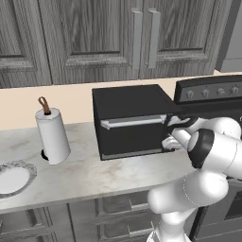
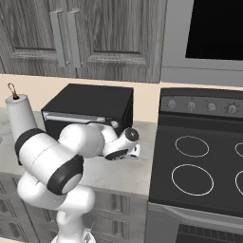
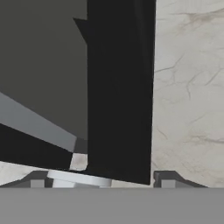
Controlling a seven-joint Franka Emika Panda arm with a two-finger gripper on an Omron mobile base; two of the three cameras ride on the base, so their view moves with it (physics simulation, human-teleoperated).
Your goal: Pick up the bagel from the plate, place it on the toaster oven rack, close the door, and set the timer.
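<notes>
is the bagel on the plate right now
No, the plate at the left base view's lower left edge shows a bare white surface with no bagel on it.

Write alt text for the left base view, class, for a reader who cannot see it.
A white robot arm reaches its gripper to the right end of a black toaster oven whose door is shut. Left on the marble counter stand a paper towel roll and a bare white plate.

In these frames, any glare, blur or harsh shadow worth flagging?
Left base view: flat even light, toaster oven front dark, paper towel roll casts a faint shadow. Right base view: sharp, no glare. Hand view: close, soft-edged oven side against the marble counter.
</notes>
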